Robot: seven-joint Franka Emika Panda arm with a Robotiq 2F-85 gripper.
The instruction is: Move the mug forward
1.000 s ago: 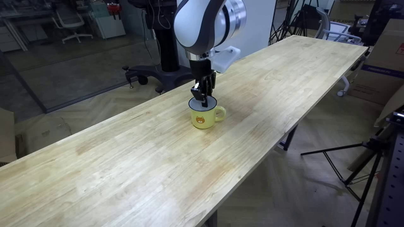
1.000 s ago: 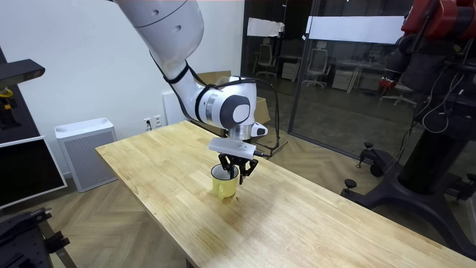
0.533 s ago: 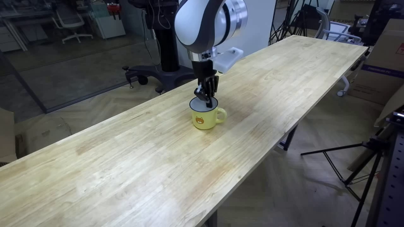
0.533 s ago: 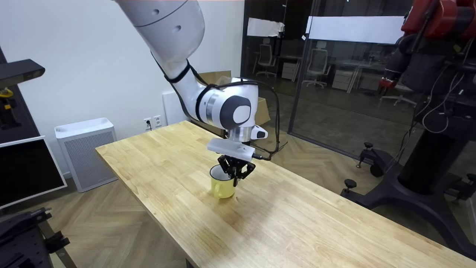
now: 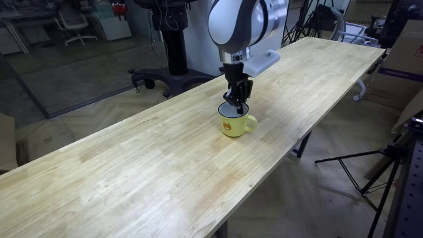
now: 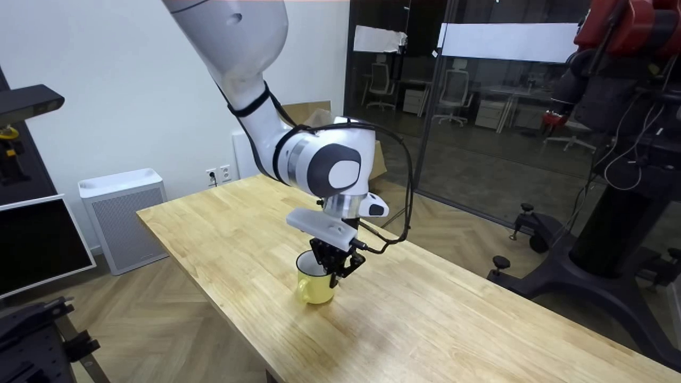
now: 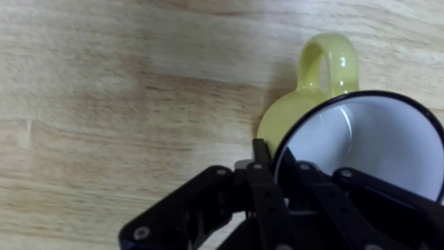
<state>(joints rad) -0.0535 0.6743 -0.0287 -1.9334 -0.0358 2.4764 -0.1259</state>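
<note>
The yellow mug [image 5: 233, 128] stands upright on or just above the wooden table; I cannot tell if its base touches. It also shows in an exterior view [image 6: 316, 290]. Its white inside, dark rim and loop handle show in the wrist view [image 7: 289, 116]. My gripper [image 5: 240, 108] is shut on the mug's wall from above, one finger inside and one outside, as the wrist view [image 7: 272, 154] shows. In an exterior view the gripper [image 6: 328, 271] hides part of the rim, and the inner fingertip is hidden. The handle is away from the fingers.
The long wooden table [image 5: 148, 168] has a near edge and a far edge on either side of the mug. A black wheeled stand [image 5: 176, 76] is beyond the far edge, and a tripod [image 5: 393, 150] is off the near side. A white air purifier [image 6: 127, 218] stands on the floor.
The fingers were open around the mug's wall and have closed on it. The mug and gripper have since moved together along the table, rightward in an exterior view.
</note>
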